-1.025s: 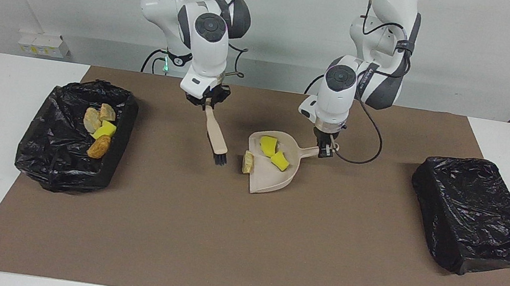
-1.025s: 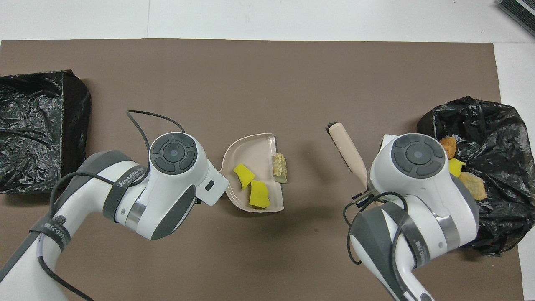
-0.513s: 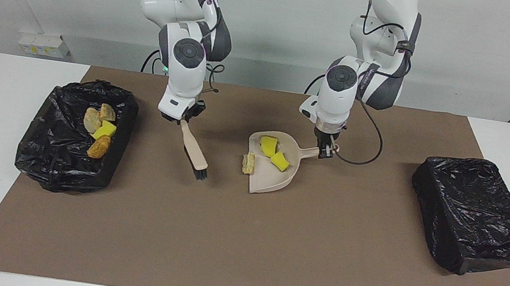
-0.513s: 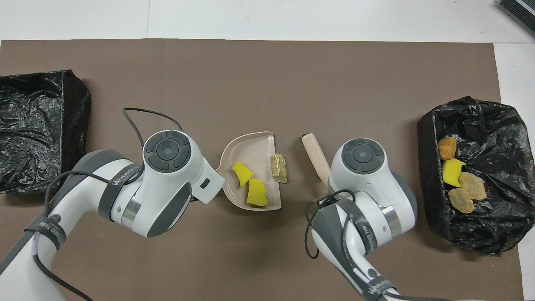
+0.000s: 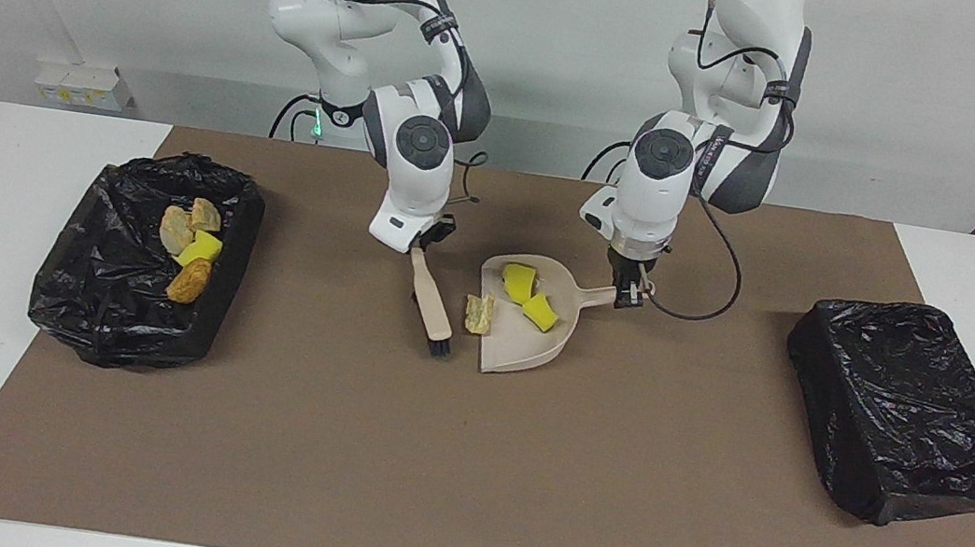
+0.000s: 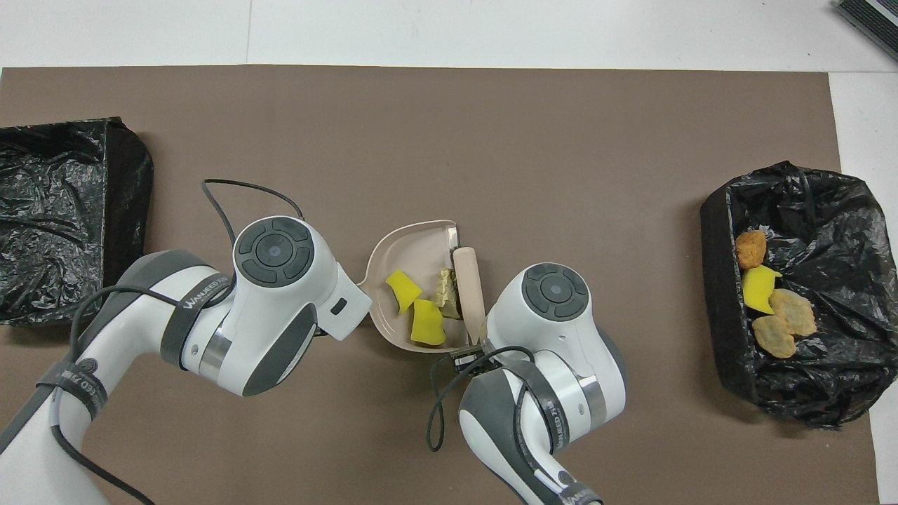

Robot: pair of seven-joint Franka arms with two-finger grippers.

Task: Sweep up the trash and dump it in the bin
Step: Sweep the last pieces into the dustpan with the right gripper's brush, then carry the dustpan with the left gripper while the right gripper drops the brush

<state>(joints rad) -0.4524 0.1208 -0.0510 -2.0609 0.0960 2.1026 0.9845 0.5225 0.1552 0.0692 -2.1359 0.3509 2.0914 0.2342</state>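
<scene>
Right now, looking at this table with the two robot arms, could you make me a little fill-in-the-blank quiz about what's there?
1. The right gripper holds the beige ____.
2. The left gripper holds the dustpan by its ____.
3. The number of bright yellow pieces lying in the dustpan is ____.
4. The bin with trash already in it sits toward the ____ arm's end of the table.

Missing words: brush; handle; two; right
</scene>
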